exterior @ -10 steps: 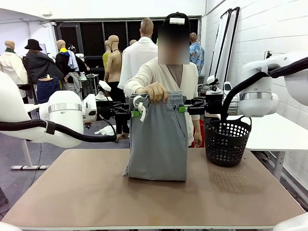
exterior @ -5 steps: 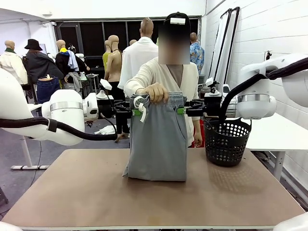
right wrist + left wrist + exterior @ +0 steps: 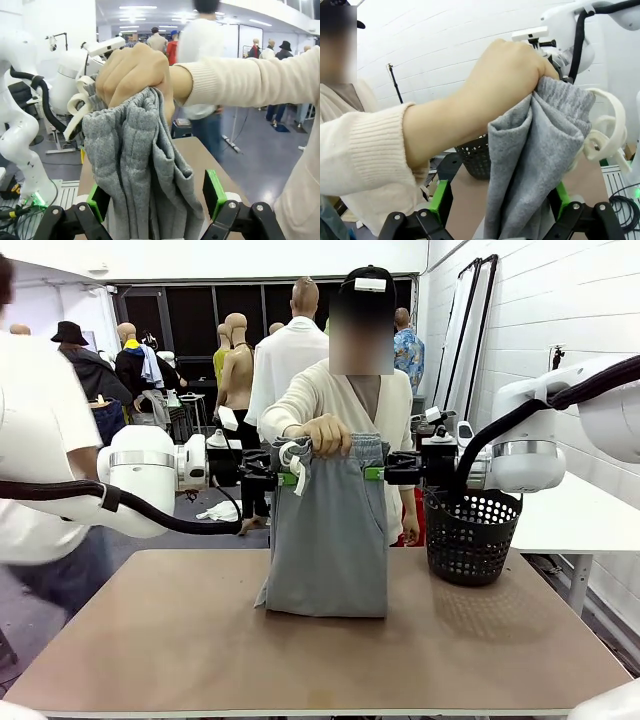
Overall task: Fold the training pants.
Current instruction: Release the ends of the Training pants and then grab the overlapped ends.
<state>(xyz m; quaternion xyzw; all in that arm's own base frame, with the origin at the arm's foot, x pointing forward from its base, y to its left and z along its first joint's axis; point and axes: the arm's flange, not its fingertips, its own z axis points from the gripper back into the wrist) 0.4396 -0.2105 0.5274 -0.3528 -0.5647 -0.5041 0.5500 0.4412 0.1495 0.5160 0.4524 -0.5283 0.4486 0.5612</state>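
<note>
Your light grey jersey training pants [image 3: 330, 540] hang bunched, bottom resting on the brown counter [image 3: 470, 640]. Left tool [image 3: 286, 478] and right tool [image 3: 373, 473] are spread apart around the waistband sides. Person's hand [image 3: 325, 432] hides the waistband's middle.

At nine o'clock of the front view, a passer-by in a white shirt [image 3: 35, 440] is smeared by motion and cut by the frame edge. The light grey jersey training pants [image 3: 330, 540] cover the person's torso. The fist [image 3: 325, 432] at their twelve o'clock hides the middle of the waistband. At three o'clock, the black perforated plastic basket [image 3: 470, 535] has its upper rim partly behind the white right arm [image 3: 530, 455]. In both wrist views the pants run off the bottom edge. The right gripper [image 3: 156, 197] has its green pad [image 3: 98, 201] at seven o'clock half behind cloth, so contact cannot be told.
</note>
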